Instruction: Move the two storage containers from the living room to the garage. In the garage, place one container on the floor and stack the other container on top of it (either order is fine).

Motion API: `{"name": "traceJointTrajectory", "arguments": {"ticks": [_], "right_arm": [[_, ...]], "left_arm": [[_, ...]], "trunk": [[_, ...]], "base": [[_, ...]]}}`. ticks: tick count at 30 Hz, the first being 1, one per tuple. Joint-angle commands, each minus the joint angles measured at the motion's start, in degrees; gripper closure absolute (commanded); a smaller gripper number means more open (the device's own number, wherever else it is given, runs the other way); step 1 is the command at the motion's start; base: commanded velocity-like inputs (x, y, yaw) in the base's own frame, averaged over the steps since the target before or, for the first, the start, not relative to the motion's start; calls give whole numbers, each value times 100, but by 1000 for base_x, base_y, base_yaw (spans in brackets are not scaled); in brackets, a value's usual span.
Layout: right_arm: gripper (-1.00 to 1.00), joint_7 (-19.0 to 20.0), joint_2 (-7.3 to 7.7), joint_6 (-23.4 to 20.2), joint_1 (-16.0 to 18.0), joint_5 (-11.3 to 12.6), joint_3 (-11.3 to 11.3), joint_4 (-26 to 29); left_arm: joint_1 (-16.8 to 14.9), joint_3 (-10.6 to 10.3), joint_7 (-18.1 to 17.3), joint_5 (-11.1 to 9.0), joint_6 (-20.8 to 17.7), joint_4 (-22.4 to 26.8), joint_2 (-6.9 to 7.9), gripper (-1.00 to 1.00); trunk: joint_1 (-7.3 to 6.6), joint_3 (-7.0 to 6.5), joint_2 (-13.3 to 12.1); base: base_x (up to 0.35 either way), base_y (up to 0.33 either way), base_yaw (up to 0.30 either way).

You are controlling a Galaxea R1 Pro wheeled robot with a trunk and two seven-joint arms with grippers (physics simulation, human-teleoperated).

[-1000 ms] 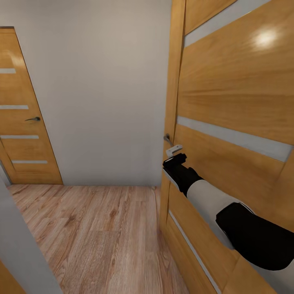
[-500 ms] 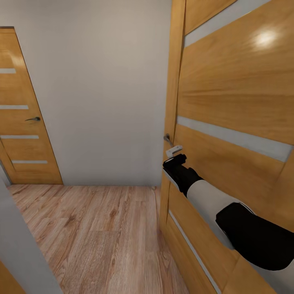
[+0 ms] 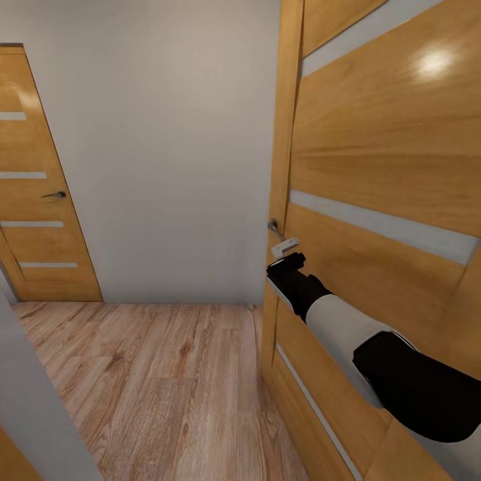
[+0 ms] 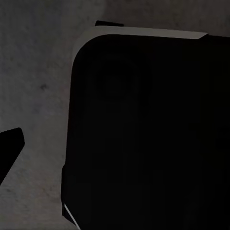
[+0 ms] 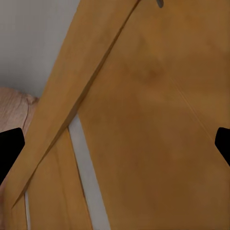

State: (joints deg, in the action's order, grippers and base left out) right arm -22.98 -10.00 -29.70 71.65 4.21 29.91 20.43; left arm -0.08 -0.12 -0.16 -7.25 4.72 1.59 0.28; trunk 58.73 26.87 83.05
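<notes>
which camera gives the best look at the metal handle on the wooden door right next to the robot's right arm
The head view: the small grey metal door handle sits at the edge of the orange-brown wooden door with pale stripes, just above the right gripper. The right wrist view catches only a grey sliver of it at the frame's edge. The left wrist view shows dark surfaces instead.

A plain pale grey wall [image 3: 167, 147] closes off the far end of a narrow passage. Below it runs a light wood-plank floor [image 3: 153, 387], its boards angling toward the viewer. At the left stands a closed orange-brown wooden door [image 3: 33, 200] with pale horizontal inlay strips and a small dark lever handle [image 3: 55, 195]. A second, nearer door of the same wood [image 3: 381, 167] fills the right side, carrying a metal handle [image 3: 273, 228] at its edge and a bright light glare [image 3: 434, 63] high up.
</notes>
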Motion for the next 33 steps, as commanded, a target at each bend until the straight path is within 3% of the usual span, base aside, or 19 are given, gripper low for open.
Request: {"name": "traceJointTrajectory", "arguments": {"ticks": [1,7,25,33], "right_arm": [[-100,-44,0,-27,7,49,41,-5],[-100,-48,0,-26,7,46,41,-11],[-100,-125,0,-27,7,-38,57,-4],[-100,-150,0,-35,7,-20,65,-26]], "left_arm": [[-1,-6,-2,-48,12,3,-1,-100],[-1,-12,-8,-46,12,0,6,-100],[-1,-15,-11,-39,11,1,9,-100],[-1,-15,-10,-40,11,6,7,-100]], "trunk": [[0,6,3],[0,6,3],[0,6,3],[0,6,3]], "base": [[0,0,0],[82,-4,0],[297,-106,0],[51,-12,0]]}}
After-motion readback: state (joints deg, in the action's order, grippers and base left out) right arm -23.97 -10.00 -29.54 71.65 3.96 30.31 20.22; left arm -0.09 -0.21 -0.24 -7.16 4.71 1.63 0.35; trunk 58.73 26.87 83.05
